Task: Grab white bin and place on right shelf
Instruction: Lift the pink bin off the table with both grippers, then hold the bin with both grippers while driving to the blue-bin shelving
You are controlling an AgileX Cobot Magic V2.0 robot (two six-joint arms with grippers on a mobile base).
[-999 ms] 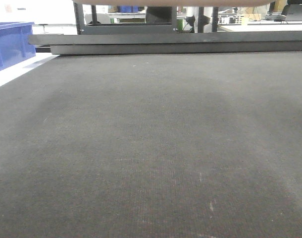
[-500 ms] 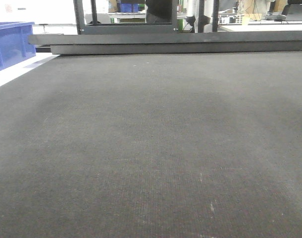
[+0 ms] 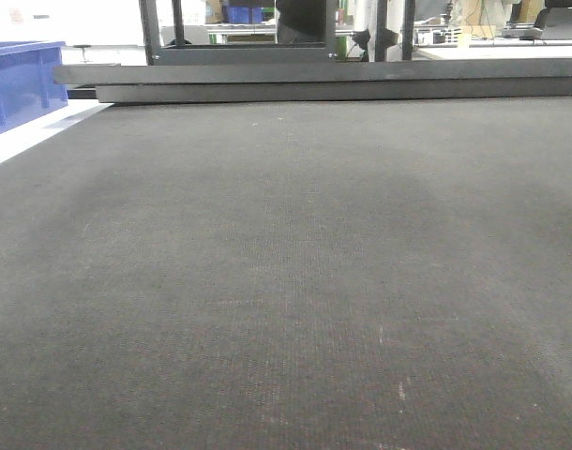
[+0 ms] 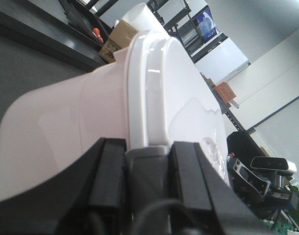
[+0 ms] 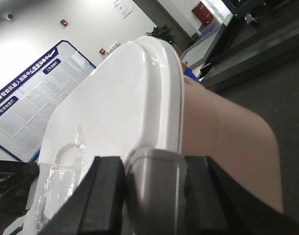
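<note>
Two grippers hold the white bin point(image 4: 76, 122) from opposite ends, clear of the dark table top point(image 3: 286, 281), which serves as the reference surface.

Left wrist view: the left gripper point(image 4: 148, 147) is clamped on the bin at the rim of its white lid point(image 4: 174, 93). Its black fingers point(image 4: 108, 181) press on either side of a grey piece point(image 4: 147, 169) at the lid's edge. The bin's pale body is seen against the table top, and a cardboard box point(image 4: 115, 41) stands past the table's far side.

Right wrist view: the right gripper point(image 5: 153, 159) is closed on the other end in the same manner, with the lid turned up and to the left. A blue notice board point(image 5: 37, 93) hangs on the wall well beyond the table.

Front view: only the table top fills the field, and the white bin does not enter it. A blue open bin point(image 3: 19, 80) sits off the table's left edge. Two dark rails point(image 3: 342, 80) run along its far edge.
</note>
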